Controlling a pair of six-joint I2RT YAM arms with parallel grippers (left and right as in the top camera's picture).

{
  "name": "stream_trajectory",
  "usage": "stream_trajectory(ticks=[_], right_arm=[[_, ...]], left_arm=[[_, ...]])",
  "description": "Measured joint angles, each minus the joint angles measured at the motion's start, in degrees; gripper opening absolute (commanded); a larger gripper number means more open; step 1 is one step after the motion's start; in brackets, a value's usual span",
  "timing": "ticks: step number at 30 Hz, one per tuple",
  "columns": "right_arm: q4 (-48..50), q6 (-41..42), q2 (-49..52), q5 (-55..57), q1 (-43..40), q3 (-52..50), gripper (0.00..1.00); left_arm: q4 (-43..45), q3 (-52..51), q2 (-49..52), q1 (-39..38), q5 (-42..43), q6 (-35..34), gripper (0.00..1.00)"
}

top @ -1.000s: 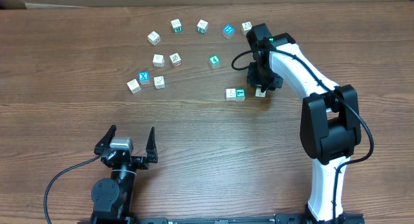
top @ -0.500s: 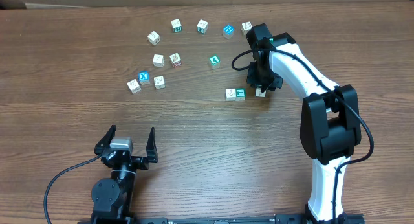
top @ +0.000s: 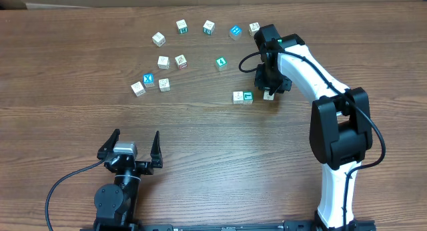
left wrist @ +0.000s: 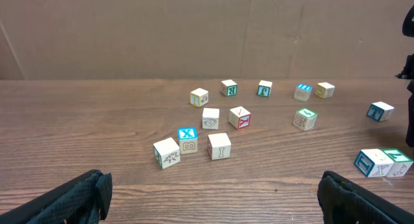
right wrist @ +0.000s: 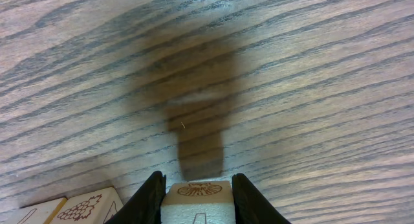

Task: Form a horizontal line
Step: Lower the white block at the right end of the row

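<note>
Nearest, the left gripper (top: 136, 135) was seen with fingers spread wide. Farther out, the line (top: 243, 97) was recorded as two touching blocks, one teal-faced. Just right of it, a cube (right wrist: 197, 197) was clamped by the right gripper (top: 269, 91). Beyond, loose cubes (top: 163, 61) were noted, scattered.

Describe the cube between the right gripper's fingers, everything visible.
Small whitish wooden-looking letter cube, brown printed marks on two visible faces, clamped at its sides between the right gripper's black fingers. Only its near end shows. Its shadow on the wood table suggests it hangs clear. Overhead, it is just right of the two-cube row, with a gap.
</note>
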Motion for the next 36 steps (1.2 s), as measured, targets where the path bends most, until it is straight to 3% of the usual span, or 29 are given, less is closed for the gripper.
stream_trajectory(ticks=[29,36], right_arm=[[1.01,0.02,0.00,-0.02,0.00,-0.04,0.30],[0.96,-0.13,0.00,-0.07,0.00,-0.15,0.35]], left_arm=[[0.00,0.02,0.00,0.00,0.00,0.00,1.00],[0.00,0.02,0.00,0.00,0.00,0.00,1.00]])
